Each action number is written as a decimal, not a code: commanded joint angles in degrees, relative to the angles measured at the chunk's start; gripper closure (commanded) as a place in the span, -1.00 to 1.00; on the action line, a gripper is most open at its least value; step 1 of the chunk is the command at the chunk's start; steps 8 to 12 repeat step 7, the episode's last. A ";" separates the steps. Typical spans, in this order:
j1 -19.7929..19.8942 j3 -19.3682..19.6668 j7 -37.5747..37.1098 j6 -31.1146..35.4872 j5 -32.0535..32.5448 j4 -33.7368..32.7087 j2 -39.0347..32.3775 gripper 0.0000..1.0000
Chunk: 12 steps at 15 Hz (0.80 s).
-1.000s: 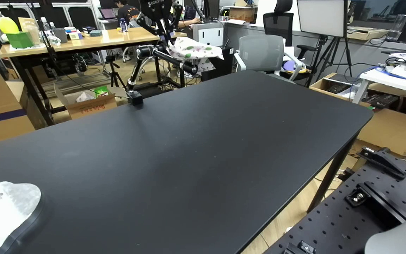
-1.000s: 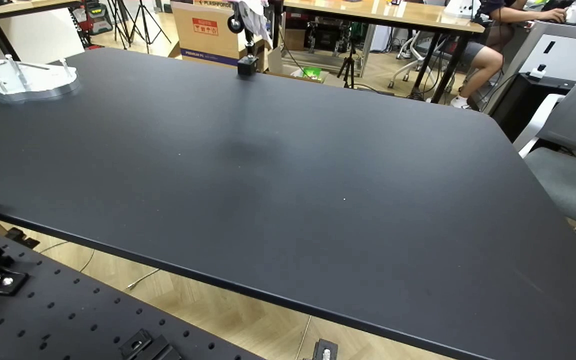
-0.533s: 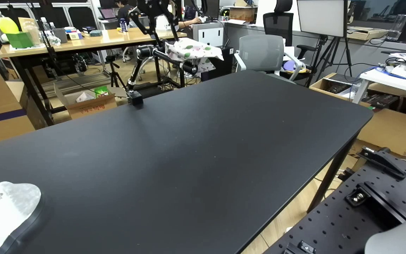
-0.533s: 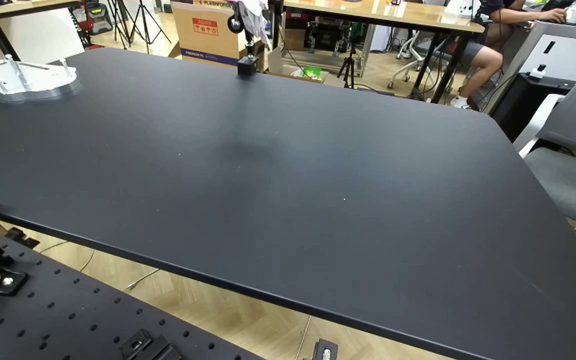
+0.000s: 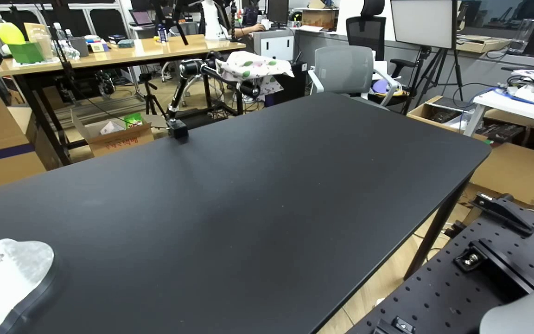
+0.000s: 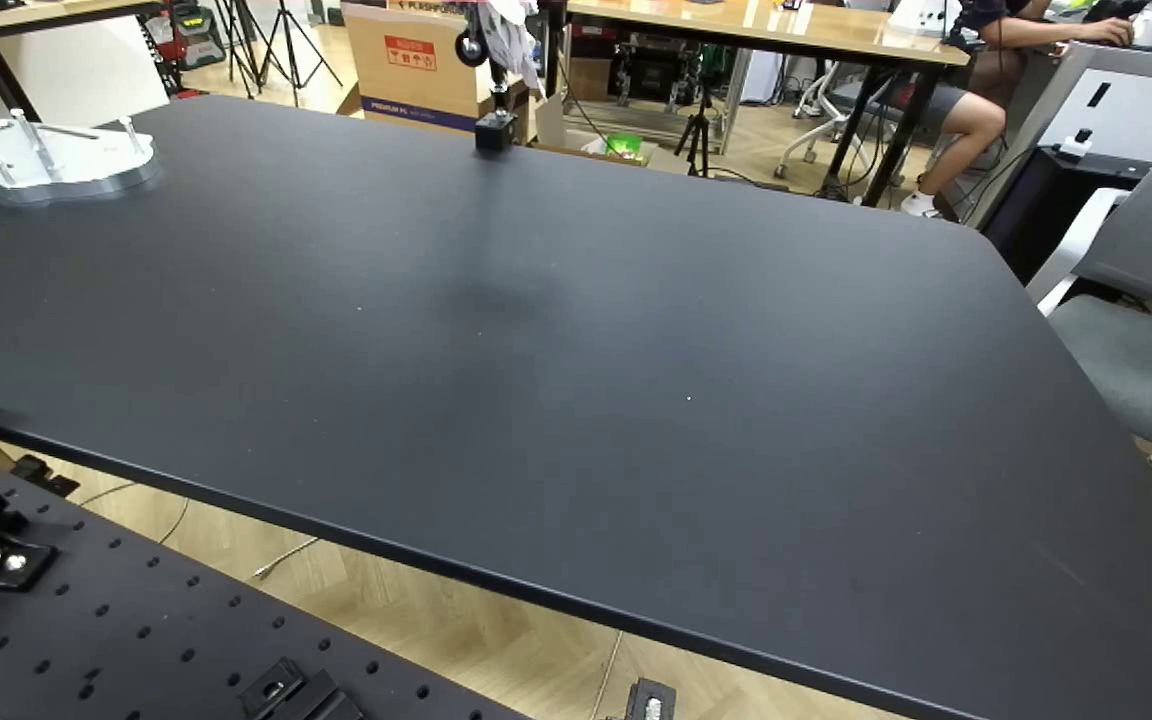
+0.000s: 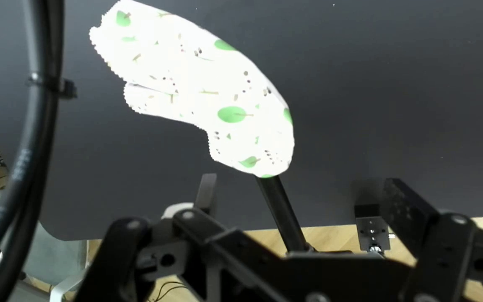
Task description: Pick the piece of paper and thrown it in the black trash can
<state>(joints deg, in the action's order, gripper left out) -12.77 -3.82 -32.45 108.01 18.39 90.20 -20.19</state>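
A white cloth with green leaf prints (image 7: 208, 94) is draped over the end of a black bar (image 7: 281, 209), part of a jointed stand (image 5: 192, 69) fixed at the far table edge. In both exterior views the cloth (image 5: 255, 67) (image 6: 514, 50) hangs off the stand. My gripper (image 7: 300, 184) is wide open above it, its fingers apart with no object held between them. An exterior view shows the gripper (image 5: 206, 37) only partly, at the top edge. The piece of paper and the black trash can are out of view.
A white board with upright pegs (image 5: 14, 271) lies on the black table (image 5: 257, 199). The stand's base (image 5: 177, 129) (image 6: 496, 130) sits on the table edge. Beyond it are a cardboard box (image 5: 121, 139), a wooden desk (image 5: 109, 53) and a grey chair (image 5: 346, 69).
A second ago the gripper was closed at the cloth's upper left edge. The fingers have spread and let it go, and the gripper has risen away. The cloth stays on the stand, slightly settled.
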 commanded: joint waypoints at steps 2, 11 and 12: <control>-0.88 0.58 0.14 -0.69 -0.23 -1.03 -0.04 -1.00; -0.92 0.60 0.14 -0.81 -0.23 -1.15 -0.21 -1.00; -0.92 0.60 0.14 -0.81 -0.23 -1.15 -0.21 -1.00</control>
